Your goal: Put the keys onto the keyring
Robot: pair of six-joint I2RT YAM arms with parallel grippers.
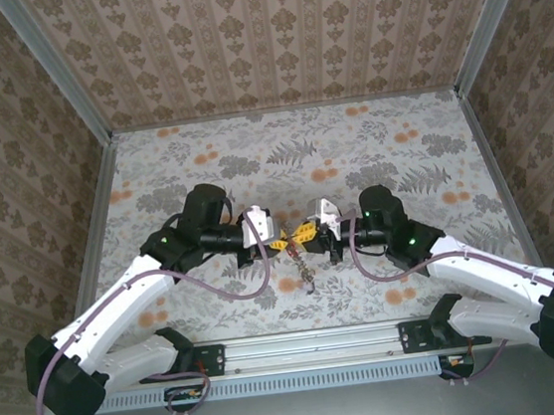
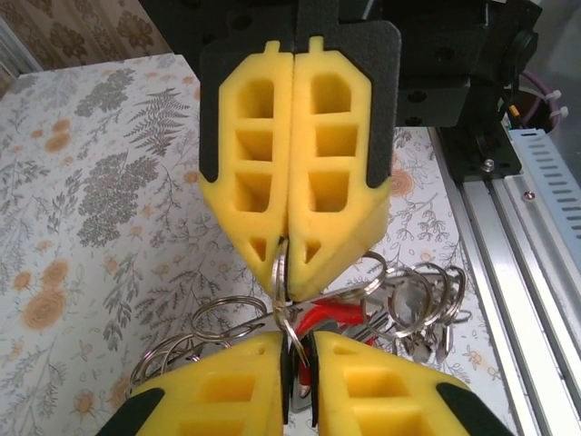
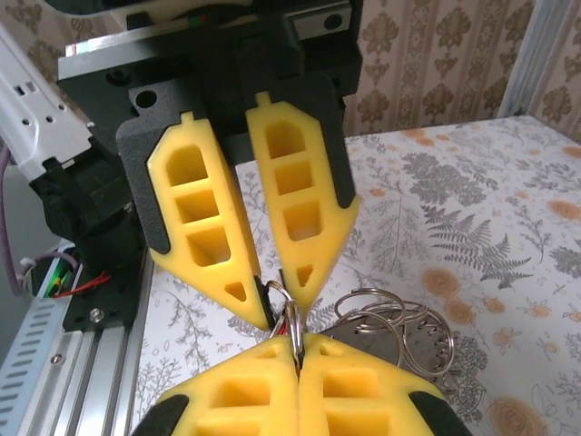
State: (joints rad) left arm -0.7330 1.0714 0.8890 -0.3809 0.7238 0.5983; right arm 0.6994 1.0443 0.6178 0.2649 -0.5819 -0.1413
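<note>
both yellow foam pincers are tip to tip: right gripper [image 2: 289, 259] pinches a thin silver wire ring [image 2: 279, 283] in the bunch, left gripper is still closing on it. left wrist cam catches a red plastic key head [image 2: 329, 318]. from overhead i see the grey chain keyring [image 1: 306, 269] dangling below them.

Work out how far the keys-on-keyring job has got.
Done: nothing I can confirm; the rings are too tangled to tell if any key is threaded. In hand: right pincer pinches the keyring, left pincer is still closing on it. Still to do: threading the red-headed key bunched beside it.
</note>
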